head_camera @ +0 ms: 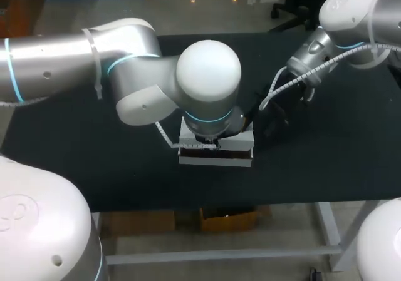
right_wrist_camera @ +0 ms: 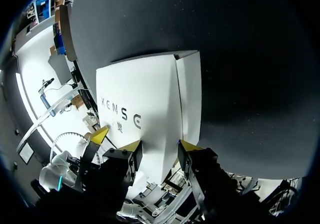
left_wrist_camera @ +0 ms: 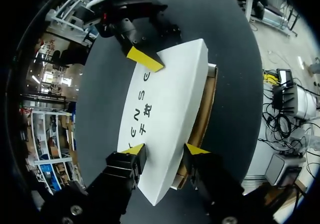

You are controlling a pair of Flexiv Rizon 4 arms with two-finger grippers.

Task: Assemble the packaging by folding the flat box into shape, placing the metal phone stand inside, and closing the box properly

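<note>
White box lid (left_wrist_camera: 165,109) between both jaws

white box (left_wrist_camera: 170,109), brown inside; black table (head_camera: 326,156).

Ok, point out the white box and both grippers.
white box (left_wrist_camera: 170,99): left wrist view, middle of its lid.
left gripper (left_wrist_camera: 165,150): left wrist view, middle of its front end.
right gripper (right_wrist_camera: 160,145): right wrist view, middle of its front end.

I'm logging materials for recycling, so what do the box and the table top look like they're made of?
The box looks like cardboard: smooth matte white outside, with raw brown board showing along its open edge. The table top has a black matte covering, perhaps cloth or rubber mat; I cannot tell which.
</note>
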